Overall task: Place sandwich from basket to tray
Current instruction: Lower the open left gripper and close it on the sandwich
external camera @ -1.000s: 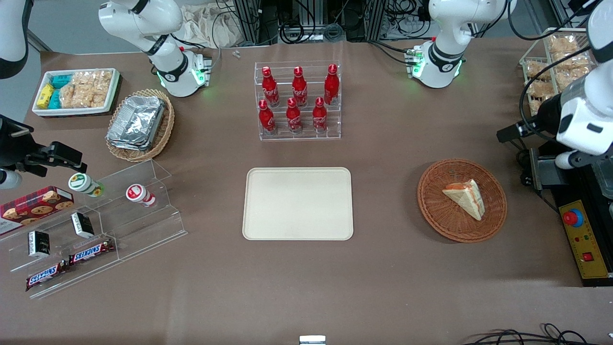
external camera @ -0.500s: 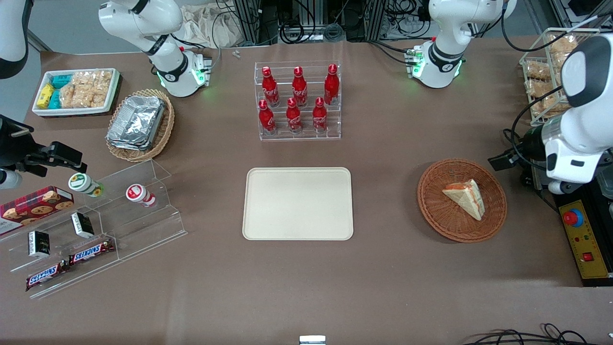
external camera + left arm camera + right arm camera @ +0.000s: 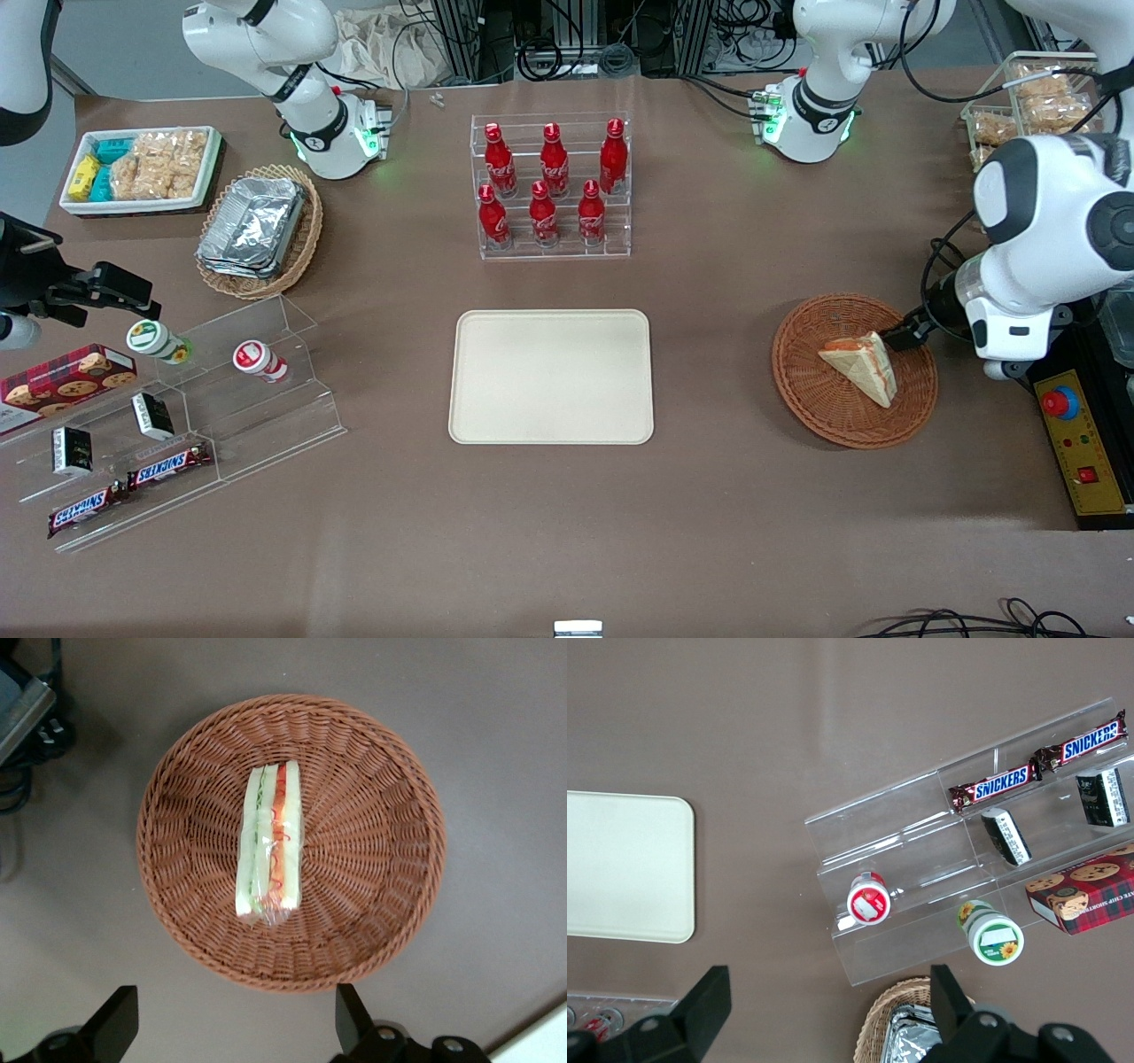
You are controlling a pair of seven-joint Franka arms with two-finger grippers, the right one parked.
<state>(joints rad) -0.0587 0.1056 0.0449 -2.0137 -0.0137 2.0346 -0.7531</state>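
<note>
The sandwich (image 3: 861, 366), a pale bread wedge with red-orange and green filling on its edge, lies in the round reddish-brown wicker basket (image 3: 797, 390). My left gripper (image 3: 904, 338) hovers over the basket's rim toward the working arm's end of the table, just beside the sandwich. In the left wrist view the sandwich (image 3: 270, 842) rests mid-basket (image 3: 177, 904), and the gripper (image 3: 235, 1028) is open, its dark fingers (image 3: 120, 1023) wide apart above the table just outside the rim, holding nothing. The cream tray (image 3: 549, 377) sits bare at the table's middle.
A clear rack of red bottles (image 3: 551, 186) stands farther from the front camera than the tray. A control box with a red button (image 3: 1060, 403) lies beside the basket at the table's edge. Wire racks of snacks (image 3: 1028, 106) stand near the working arm.
The left arm has come down; its gripper sank almost straight down to above the rim beside the sandwich. The sandwich has not moved.
</note>
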